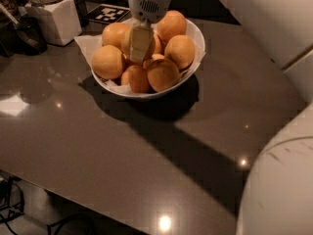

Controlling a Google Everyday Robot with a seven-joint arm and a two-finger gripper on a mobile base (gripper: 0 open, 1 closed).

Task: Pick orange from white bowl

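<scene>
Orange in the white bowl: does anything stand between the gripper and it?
Nothing visible does. The gripper is low over the middle of the white bowl, right in front of one orange; other oranges crowd close around it.

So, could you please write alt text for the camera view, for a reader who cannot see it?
The gripper hangs low among the oranges heaped in a white bowl on a dark grey table. A white jar stands to the left of the bowl, and the robot's white arm fills the right side.
</scene>
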